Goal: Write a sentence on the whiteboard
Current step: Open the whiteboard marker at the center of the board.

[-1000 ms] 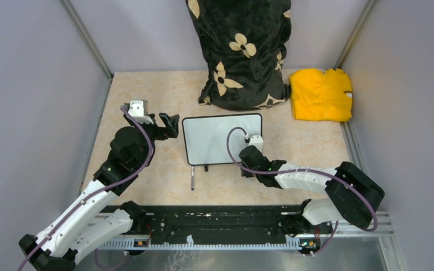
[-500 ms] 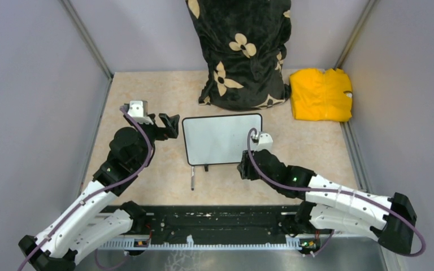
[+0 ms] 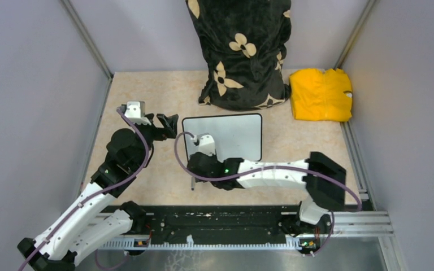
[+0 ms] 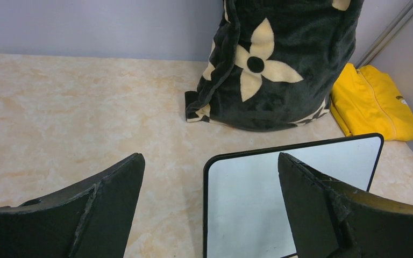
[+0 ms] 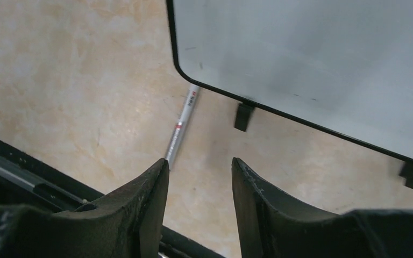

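1. At mid-table, the whiteboard point(image 3: 231, 135) lies flat on the beige table point(image 3: 147, 90), long edges running left-right, its two black feet on the near edge; face plain white
2. Grey pen point(image 5: 182, 126) lies on the table off the board's near-left corner, just left of one foot; its far end meets the frame, whether touching or tucked under I cannot tell
3. Right gripper point(image 5: 199, 164) hangs above the table just right of the pen, fingers spread with a clear gap, pinching nothing
4. Left gripper point(image 4: 209, 157) hovers by the board's far-left corner, jaws spread wide, nothing between them
5. Far side: black floral cushion point(image 3: 243, 51) stands upright behind the board; yellow garment point(image 3: 321, 94) lies folded to its right, well apart from the board
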Robot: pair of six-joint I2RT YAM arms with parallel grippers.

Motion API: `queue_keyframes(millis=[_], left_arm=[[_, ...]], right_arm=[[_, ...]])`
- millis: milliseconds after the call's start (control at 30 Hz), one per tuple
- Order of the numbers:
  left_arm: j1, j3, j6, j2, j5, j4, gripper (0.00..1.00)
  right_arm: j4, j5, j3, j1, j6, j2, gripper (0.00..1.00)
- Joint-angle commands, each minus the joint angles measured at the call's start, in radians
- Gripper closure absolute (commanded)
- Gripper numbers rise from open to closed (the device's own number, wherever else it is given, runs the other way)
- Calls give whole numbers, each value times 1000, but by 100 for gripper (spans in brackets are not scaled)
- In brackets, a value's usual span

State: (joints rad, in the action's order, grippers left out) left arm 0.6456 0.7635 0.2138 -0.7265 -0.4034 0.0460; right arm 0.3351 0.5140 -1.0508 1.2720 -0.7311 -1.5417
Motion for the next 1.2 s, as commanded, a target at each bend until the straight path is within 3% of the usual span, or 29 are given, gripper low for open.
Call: queue_keyframes(millis=[0,433,700,1167], left_arm=[[2,-7,14,33,-14,-15,1],[2,-12,33,105,-127,-1,1],[2,-9,67,137,-240,27,1],[2,-7,69,118,-236,32,1]], right_arm=[[7,42,-171,23,-81,-154,54],[107,-45,-363,23,-96,-402,59],[140,-33,-368,21,-96,-432,60],[99,-91,-333,-2,-89,-453,61]])
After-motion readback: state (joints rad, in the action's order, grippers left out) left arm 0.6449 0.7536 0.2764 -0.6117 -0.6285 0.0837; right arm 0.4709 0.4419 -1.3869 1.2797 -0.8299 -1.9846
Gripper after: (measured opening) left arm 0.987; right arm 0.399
